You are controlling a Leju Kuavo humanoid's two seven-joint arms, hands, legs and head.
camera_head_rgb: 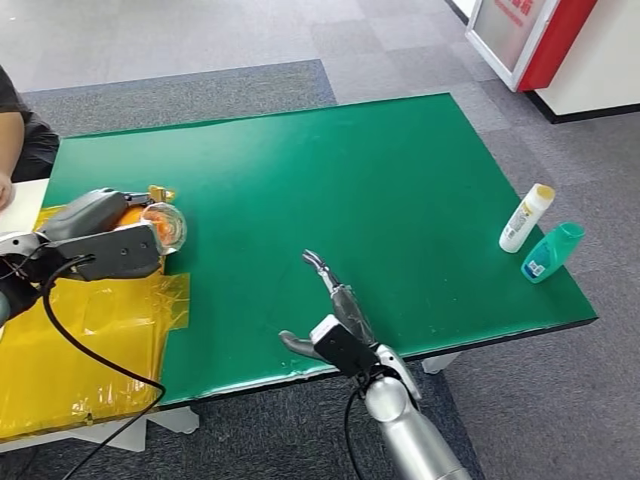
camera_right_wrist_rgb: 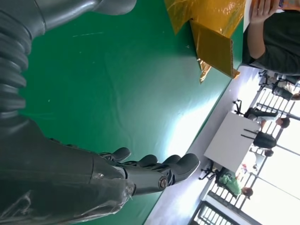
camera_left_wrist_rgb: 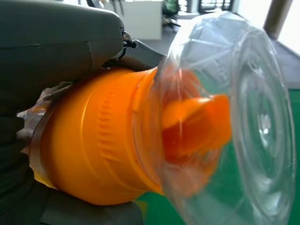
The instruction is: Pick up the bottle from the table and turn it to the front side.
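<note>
My left hand (camera_head_rgb: 102,238) grips an orange bottle (camera_head_rgb: 155,224) with a clear cap, held on its side above the table's left end. In the left wrist view the orange bottle (camera_left_wrist_rgb: 106,140) and its clear cap (camera_left_wrist_rgb: 247,122) sit close to the camera, with the left hand (camera_left_wrist_rgb: 53,51) wrapped around the body. My right hand (camera_head_rgb: 336,315) hovers open over the green table (camera_head_rgb: 362,190) near its front edge, fingers stretched forward and holding nothing. In the right wrist view the right hand (camera_right_wrist_rgb: 141,173) lies straight above the green surface.
A yellow sheet (camera_head_rgb: 83,340) covers the table's left end. A white bottle (camera_head_rgb: 526,217) and a teal bottle (camera_head_rgb: 552,251) stand at the right edge. A person's arm (camera_head_rgb: 11,140) is at the far left corner. A red and white cabinet (camera_head_rgb: 543,40) stands beyond the table.
</note>
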